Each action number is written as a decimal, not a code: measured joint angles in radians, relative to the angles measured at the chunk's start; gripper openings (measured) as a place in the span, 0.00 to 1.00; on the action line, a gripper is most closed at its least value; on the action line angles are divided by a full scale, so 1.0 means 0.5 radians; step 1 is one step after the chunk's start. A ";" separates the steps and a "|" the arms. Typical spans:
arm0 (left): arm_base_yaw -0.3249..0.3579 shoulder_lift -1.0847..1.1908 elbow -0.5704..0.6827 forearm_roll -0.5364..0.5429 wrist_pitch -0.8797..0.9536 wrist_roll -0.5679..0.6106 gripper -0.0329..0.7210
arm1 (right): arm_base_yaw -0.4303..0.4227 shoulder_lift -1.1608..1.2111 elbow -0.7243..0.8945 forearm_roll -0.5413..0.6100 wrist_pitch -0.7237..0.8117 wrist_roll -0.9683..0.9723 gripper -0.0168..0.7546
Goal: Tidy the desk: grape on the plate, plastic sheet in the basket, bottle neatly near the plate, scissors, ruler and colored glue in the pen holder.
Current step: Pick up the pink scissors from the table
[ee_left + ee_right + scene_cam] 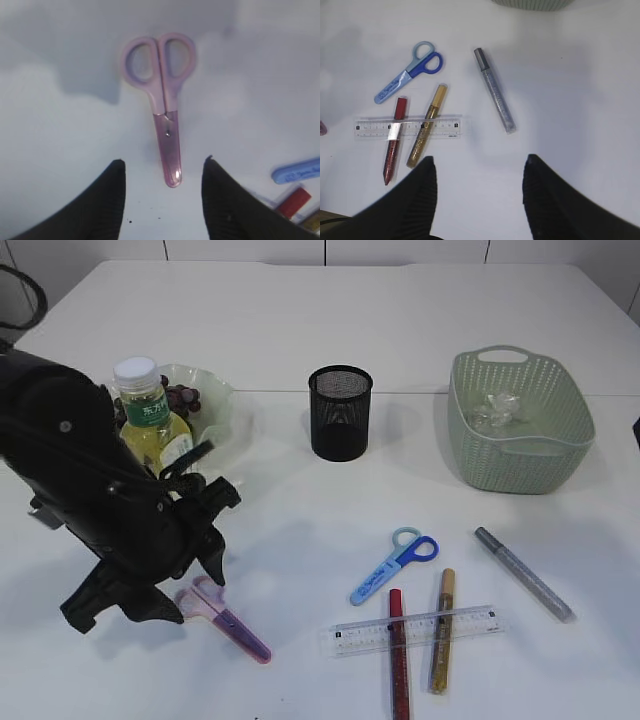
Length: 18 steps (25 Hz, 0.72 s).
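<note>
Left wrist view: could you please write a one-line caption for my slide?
Open left pincer above pink scissors lying closed on the white table, blades pointing toward the camera.

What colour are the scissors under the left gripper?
Pale pink scissors, with a darker purple blade cover; the left wrist view shows them best.

Bright, even light is washing over the white bench [300,320], casting only soft, faint shadows. The left wrist view is looking hazy and out of focus, blurring the pink scissors [162,100]; the others are staying sharp.
</note>
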<state>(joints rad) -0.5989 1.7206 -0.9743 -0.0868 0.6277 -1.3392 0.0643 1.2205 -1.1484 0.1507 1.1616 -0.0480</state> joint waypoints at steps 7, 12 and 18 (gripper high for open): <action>0.000 0.084 -0.007 0.070 -0.020 -0.184 0.52 | 0.000 0.000 0.000 0.011 0.000 -0.005 0.59; 0.000 0.168 -0.020 0.125 -0.029 -0.223 0.52 | 0.000 0.000 0.000 0.020 0.000 -0.005 0.59; 0.000 0.237 -0.020 0.131 -0.094 -0.229 0.52 | 0.000 0.000 0.000 0.020 0.000 -0.005 0.59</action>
<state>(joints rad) -0.5989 1.8390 -0.9841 -0.0210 0.5808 -1.4539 0.0643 1.2205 -1.1484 0.1608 1.1616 -0.0503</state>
